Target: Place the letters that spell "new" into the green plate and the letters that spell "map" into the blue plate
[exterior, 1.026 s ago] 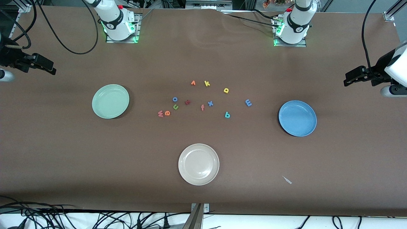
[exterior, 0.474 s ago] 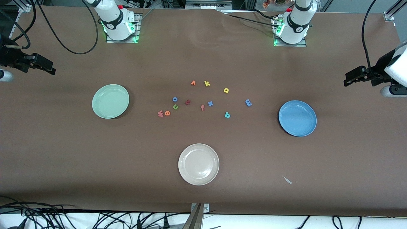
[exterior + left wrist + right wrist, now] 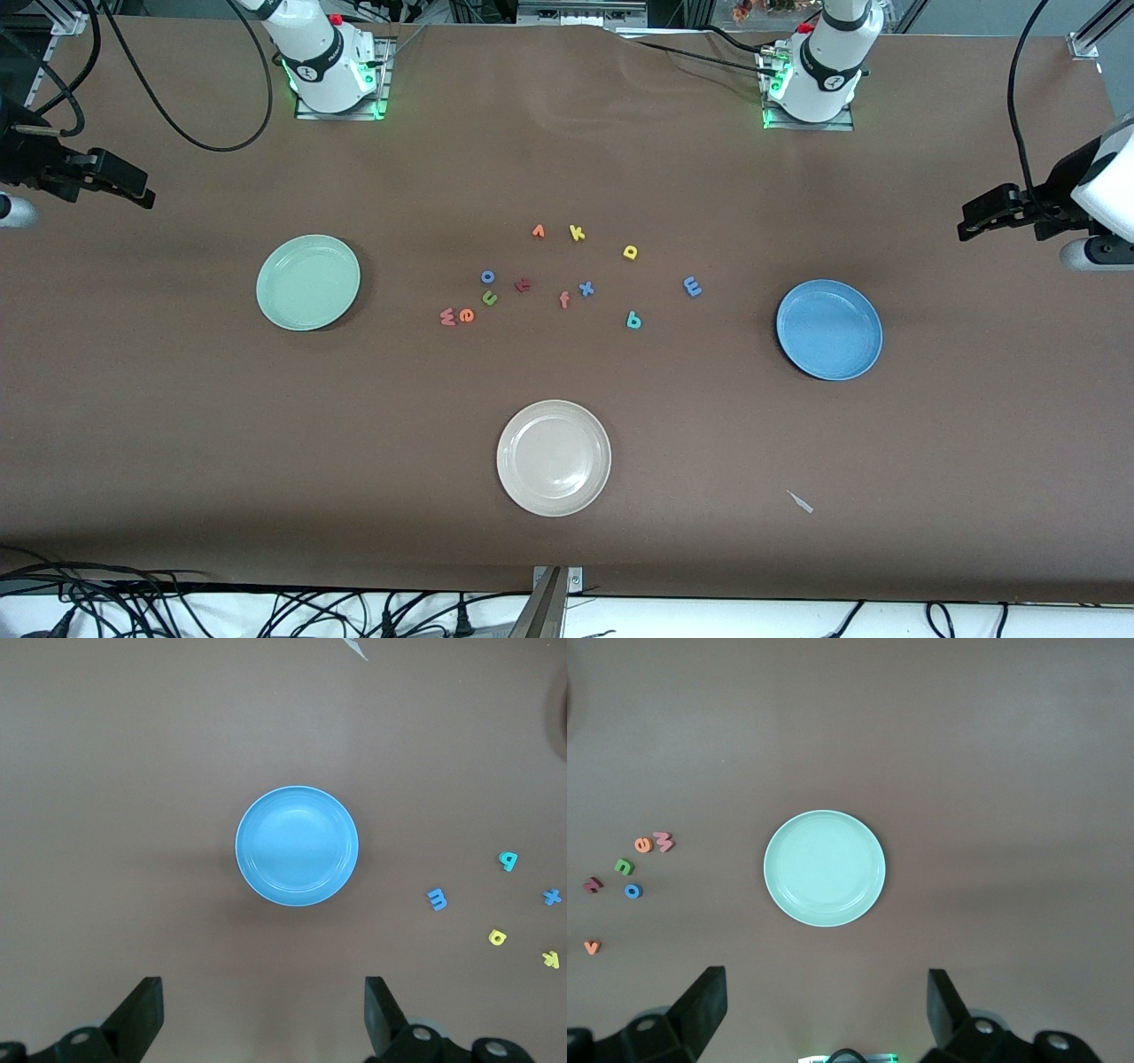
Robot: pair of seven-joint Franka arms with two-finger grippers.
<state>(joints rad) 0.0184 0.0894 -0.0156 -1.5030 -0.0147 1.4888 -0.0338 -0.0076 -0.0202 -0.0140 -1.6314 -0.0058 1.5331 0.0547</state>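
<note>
The green plate (image 3: 308, 282) (image 3: 824, 868) lies toward the right arm's end and the blue plate (image 3: 829, 330) (image 3: 297, 846) toward the left arm's end. Between them on the table lie the salmon w (image 3: 447, 316) (image 3: 663, 842), orange e (image 3: 466, 315) (image 3: 644, 845), olive n (image 3: 489, 298) (image 3: 624, 866), blue m (image 3: 692, 286) (image 3: 437, 898), yellow a (image 3: 630, 252) (image 3: 498, 936) and teal p (image 3: 633, 320) (image 3: 508, 860). My left gripper (image 3: 967, 221) (image 3: 263, 1010) hangs open high over the table's end by the blue plate. My right gripper (image 3: 142, 193) (image 3: 824, 1005) hangs open by the green plate. Both are empty.
Other letters lie among them: blue o (image 3: 487, 276), dark red letter (image 3: 523, 284), orange f (image 3: 564, 300), blue x (image 3: 586, 288), orange v (image 3: 538, 231), yellow k (image 3: 577, 233). A cream-white plate (image 3: 554, 457) sits nearer the front camera. A small pale scrap (image 3: 800, 501) lies near the front edge.
The right gripper has shifted very slightly; the left arm, letters and plates stay where they were.
</note>
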